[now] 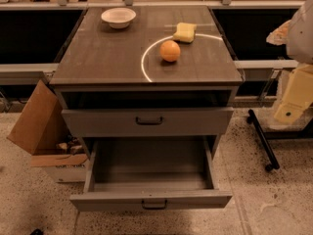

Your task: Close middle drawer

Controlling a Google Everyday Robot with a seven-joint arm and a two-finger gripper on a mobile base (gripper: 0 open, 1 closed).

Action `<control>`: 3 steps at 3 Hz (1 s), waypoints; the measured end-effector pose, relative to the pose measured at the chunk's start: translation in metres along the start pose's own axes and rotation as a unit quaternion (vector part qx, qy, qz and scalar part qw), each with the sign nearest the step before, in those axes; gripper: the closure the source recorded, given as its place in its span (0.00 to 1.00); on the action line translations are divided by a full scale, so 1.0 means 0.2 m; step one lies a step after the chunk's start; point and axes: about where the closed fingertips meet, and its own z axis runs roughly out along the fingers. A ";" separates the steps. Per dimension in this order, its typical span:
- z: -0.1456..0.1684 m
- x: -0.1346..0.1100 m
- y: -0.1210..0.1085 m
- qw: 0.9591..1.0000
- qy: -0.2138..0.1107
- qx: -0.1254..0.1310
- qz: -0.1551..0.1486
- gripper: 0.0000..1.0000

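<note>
The grey cabinet (pixel 146 58) stands in the middle of the camera view. The middle drawer (pixel 151 199) is pulled far out towards me: a deep, empty grey box with a flat front and a small dark bar handle (pixel 154 204). Above it, the top drawer front (pixel 146 121) with its own handle stands slightly out, leaving a dark gap under the cabinet top. The lowest drawer is hidden beneath the open one. My gripper (pixel 289 110), a cream-coloured part hanging from the pale arm, is at the right edge, higher than the cabinet top and well clear of the cabinet.
On the cabinet top are a white bowl (pixel 118 17), an orange (pixel 170 51) and a yellow sponge (pixel 185 32). An open cardboard box (pixel 41 131) sits on the floor to the left. A black wheeled stand leg (pixel 263 138) lies to the right.
</note>
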 end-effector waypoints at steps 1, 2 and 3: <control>0.00 0.00 0.00 1.000 -0.003 0.005 0.000 0.00; 0.16 -0.03 0.08 0.999 -0.026 -0.012 -0.028 0.00; 0.46 -0.06 0.24 0.995 -0.058 -0.048 -0.058 0.00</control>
